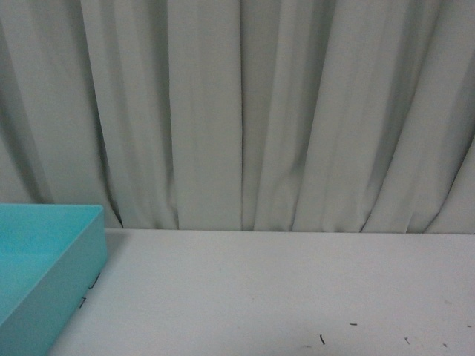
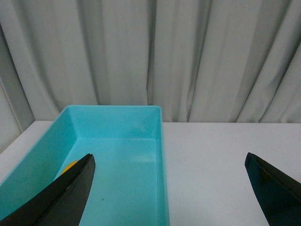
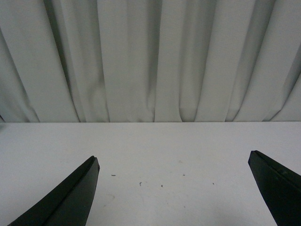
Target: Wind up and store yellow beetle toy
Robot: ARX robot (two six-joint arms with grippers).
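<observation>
The left gripper (image 2: 169, 162) hung over the near end of a turquoise bin (image 2: 160, 141), its jaws spread wide with nothing between them. One dark fingertip (image 2: 77, 181) lay over the bin's inside, the other well outside the bin's wall, above the bare white table (image 2: 211, 155). Just beyond the fingertip over the bin, a small patch of yellow (image 2: 70, 165) showed on the bin's floor, close to the side wall farthest from the other fingertip. This was most likely the yellow beetle toy, though only a sliver of it was visible and its shape could not be made out. It lay inside the bin, beside the jaws and not between them.

The right gripper (image 3: 173, 165) hovered over open table away from the bin, its jaws likewise spread wide and holding nothing. A few small dark specks (image 3: 140, 183) dotted the table between its fingertips.

In the front view, neither arm appeared; the bin's corner (image 1: 89, 245) sat at the left edge of the table. Beyond the bin's far end, a pale grey pleated curtain (image 1: 245, 111) hung behind the table's back edge.
</observation>
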